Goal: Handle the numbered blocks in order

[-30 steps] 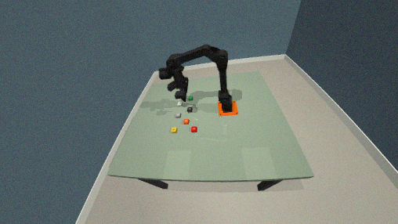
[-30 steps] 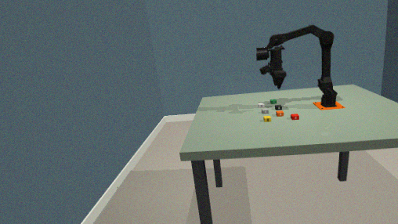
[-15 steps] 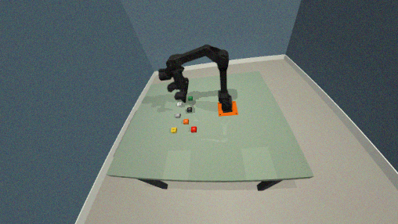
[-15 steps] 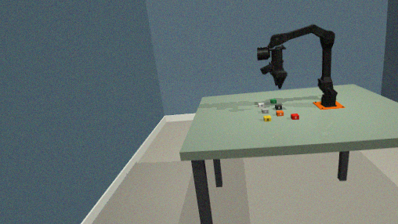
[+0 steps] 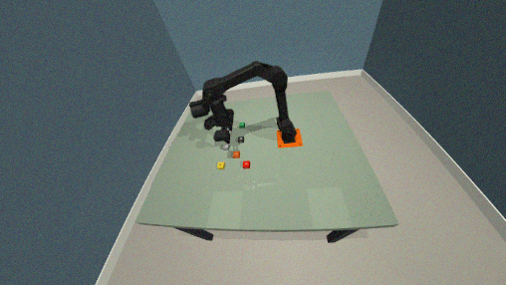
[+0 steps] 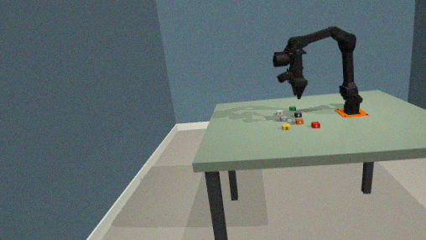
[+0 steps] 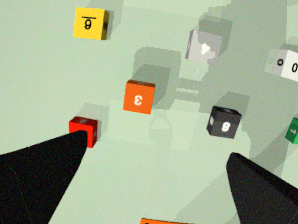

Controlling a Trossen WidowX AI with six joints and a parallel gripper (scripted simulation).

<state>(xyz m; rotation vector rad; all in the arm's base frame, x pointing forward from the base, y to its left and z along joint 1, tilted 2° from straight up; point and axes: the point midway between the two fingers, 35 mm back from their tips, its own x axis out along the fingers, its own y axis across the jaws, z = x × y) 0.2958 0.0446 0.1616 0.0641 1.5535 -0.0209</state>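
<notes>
My gripper (image 5: 225, 139) (image 6: 298, 97) (image 7: 158, 149) is open and empty, above the blocks. In the wrist view its left finger partly covers the red block (image 5: 246, 164) (image 6: 315, 125) (image 7: 91, 138), whose digit is unreadable. The orange block (image 5: 236, 154) (image 6: 299, 122) (image 7: 138, 97) shows 3, the black block (image 5: 241, 140) (image 6: 298, 114) (image 7: 223, 123) 8, the grey block (image 6: 283, 118) (image 7: 204, 46) 4. The white block (image 6: 279, 112) (image 7: 291, 65) shows 0, the green block (image 5: 242, 125) (image 6: 293, 108) (image 7: 293, 131) 1. The yellow block (image 5: 220, 165) (image 6: 286, 127) (image 7: 90, 23) shows an underlined 6 or 9.
The arm's orange base plate (image 5: 298, 142) (image 6: 361, 113) (image 7: 165, 221) stands right of the blocks in the top and exterior views. The blocks stand apart from one another on the green table (image 5: 269, 209) (image 6: 260, 144). Arm shadows fall over some of them.
</notes>
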